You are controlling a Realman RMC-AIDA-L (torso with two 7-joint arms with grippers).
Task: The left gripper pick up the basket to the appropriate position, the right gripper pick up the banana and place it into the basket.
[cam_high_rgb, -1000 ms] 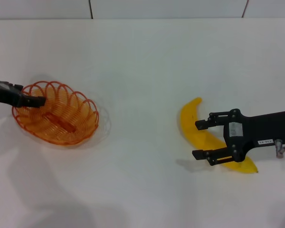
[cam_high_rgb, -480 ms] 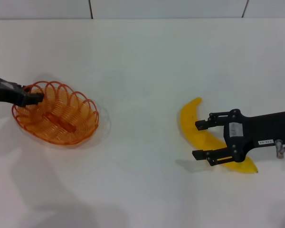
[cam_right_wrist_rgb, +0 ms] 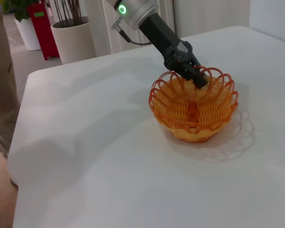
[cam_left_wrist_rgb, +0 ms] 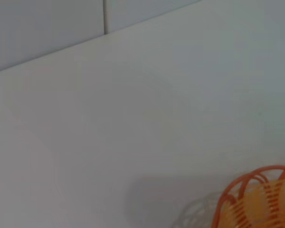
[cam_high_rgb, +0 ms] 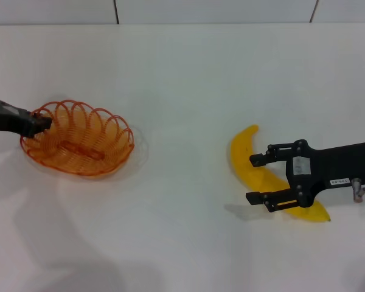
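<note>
Orange looped-wire basket (cam_high_rgb: 78,145): rim pinched by black left gripper (cam_high_rgb: 41,123); thin hold, risk of tilting or slipping. Yellow curved banana (cam_high_rgb: 255,173), well right of basket: beneath black right gripper (cam_high_rgb: 254,178), jaws open; risk of rolling aside on closing.

The basket (cam_high_rgb: 78,146) sits at the left of the worktop (cam_high_rgb: 182,79), the left gripper (cam_high_rgb: 41,123) at its left rim. Well apart, at the right, the banana (cam_high_rgb: 248,159) lies beneath the right gripper (cam_high_rgb: 257,179).
</note>
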